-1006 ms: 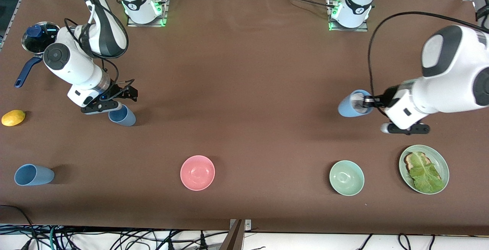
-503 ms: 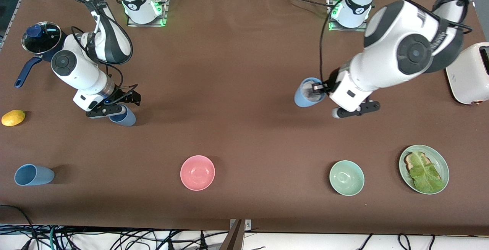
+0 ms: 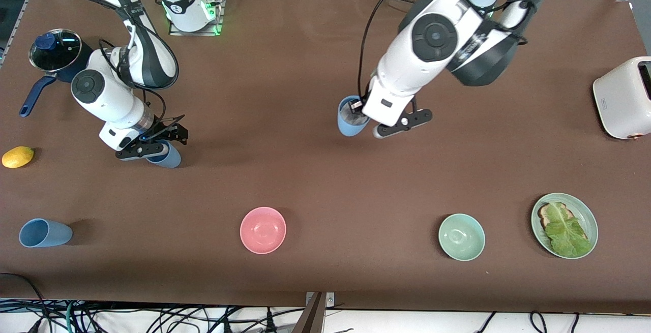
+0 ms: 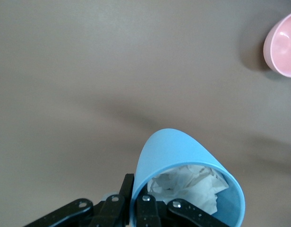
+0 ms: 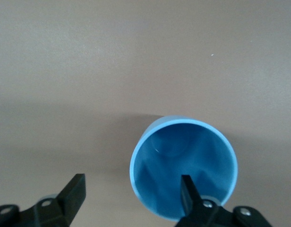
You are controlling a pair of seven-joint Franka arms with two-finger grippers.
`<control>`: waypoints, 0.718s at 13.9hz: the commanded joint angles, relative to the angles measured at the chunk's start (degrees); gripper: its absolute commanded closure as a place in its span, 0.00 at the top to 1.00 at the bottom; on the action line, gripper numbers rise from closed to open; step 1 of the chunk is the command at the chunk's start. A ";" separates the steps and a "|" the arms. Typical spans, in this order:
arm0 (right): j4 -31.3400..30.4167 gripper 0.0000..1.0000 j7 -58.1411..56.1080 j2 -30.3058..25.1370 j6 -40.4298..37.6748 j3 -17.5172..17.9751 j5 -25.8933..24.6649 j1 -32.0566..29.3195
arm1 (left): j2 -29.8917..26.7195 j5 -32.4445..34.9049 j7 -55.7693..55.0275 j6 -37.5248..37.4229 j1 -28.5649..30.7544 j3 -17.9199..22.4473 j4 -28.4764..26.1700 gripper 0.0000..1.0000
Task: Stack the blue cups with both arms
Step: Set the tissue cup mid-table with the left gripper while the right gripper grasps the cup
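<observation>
Three blue cups show. My left gripper (image 3: 359, 110) is shut on the rim of one blue cup (image 3: 349, 122) over the middle of the table. One finger is inside and one outside, and crumpled white paper fills that cup (image 4: 183, 151). My right gripper (image 3: 152, 146) stands open astride the rim of a second blue cup (image 3: 169, 159), which is upright on the table toward the right arm's end. In the right wrist view this cup (image 5: 183, 161) is empty, with one finger of the right gripper (image 5: 132, 182) inside it. A third blue cup (image 3: 45, 233) stands upright near the front edge.
A pink bowl (image 3: 263, 230), a pale green bowl (image 3: 461, 237) and a green plate (image 3: 590, 215) with toast and lettuce line the front. A lemon (image 3: 18, 156) and a lidded navy saucepan (image 3: 55, 51) sit at the right arm's end, a white toaster (image 3: 623, 96) at the left arm's end.
The left arm has carried its paper-filled cup from the left arm's end of the table to over the middle. The right gripper has shifted slightly at its cup's rim.
</observation>
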 commanded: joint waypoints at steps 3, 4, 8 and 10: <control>0.59 0.56 -0.16 1.11 1.15 0.42 0.12 -0.62 | 7.69 6.71 -7.60 8.24 -3.73 0.82 1.10 0.00; 0.59 0.44 -0.34 1.11 1.15 0.50 0.12 -0.62 | 8.66 7.76 -7.87 9.91 -3.99 0.82 0.66 0.00; 0.59 0.03 -0.52 1.11 1.15 0.42 0.21 -0.62 | 11.92 13.21 -11.47 14.05 -4.78 1.17 -0.31 0.00; 0.59 0.00 -0.69 1.11 1.07 0.42 0.21 -0.62 | 13.24 14.63 -12.00 16.51 -4.87 1.35 -1.18 0.00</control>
